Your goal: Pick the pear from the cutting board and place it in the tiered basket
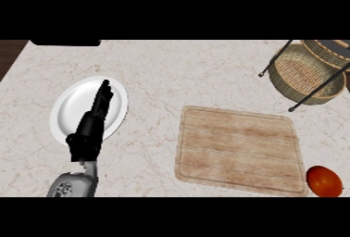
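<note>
Right of the cutting board (239,150), touching its corner: orange-red fruit (324,181), no pear seen. Well left: left hand (92,127), straight-fingered, empty.

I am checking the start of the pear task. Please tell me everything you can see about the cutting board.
The cutting board is a light wooden rectangle with rounded corners and a shallow groove inside its edge. It lies flat on the marble counter, slightly turned, below the tiered basket and apart from it. Nothing lies on it; no pear shows. An orange-red fruit sits just off its lower right corner.
</note>
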You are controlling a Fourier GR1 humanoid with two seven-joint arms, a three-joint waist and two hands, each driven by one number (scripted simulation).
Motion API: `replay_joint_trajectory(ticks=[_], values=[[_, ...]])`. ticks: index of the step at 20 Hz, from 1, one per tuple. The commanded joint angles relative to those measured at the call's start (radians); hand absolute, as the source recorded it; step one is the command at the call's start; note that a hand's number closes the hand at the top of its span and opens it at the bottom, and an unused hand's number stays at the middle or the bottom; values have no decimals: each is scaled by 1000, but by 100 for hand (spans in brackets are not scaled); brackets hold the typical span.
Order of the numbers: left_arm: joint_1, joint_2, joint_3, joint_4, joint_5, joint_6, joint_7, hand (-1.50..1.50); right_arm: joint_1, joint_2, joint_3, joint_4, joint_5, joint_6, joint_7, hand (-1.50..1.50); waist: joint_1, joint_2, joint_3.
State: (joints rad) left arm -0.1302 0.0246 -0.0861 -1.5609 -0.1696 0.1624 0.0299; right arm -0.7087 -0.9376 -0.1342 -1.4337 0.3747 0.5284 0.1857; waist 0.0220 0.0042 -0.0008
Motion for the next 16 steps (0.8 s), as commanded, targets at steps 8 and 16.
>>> replay_joint_trajectory(ticks=[8, 16], values=[[-30, -24, -32, 17, -21, 24, 20, 0, -175, 92, 135, 390, 300, -212, -213, 150, 3, 3, 1], [4, -7, -19, 3, -15, 6, 9, 0, -315, 119, -7, 686, 183, -95, -182, -150, 5, 3, 0]])
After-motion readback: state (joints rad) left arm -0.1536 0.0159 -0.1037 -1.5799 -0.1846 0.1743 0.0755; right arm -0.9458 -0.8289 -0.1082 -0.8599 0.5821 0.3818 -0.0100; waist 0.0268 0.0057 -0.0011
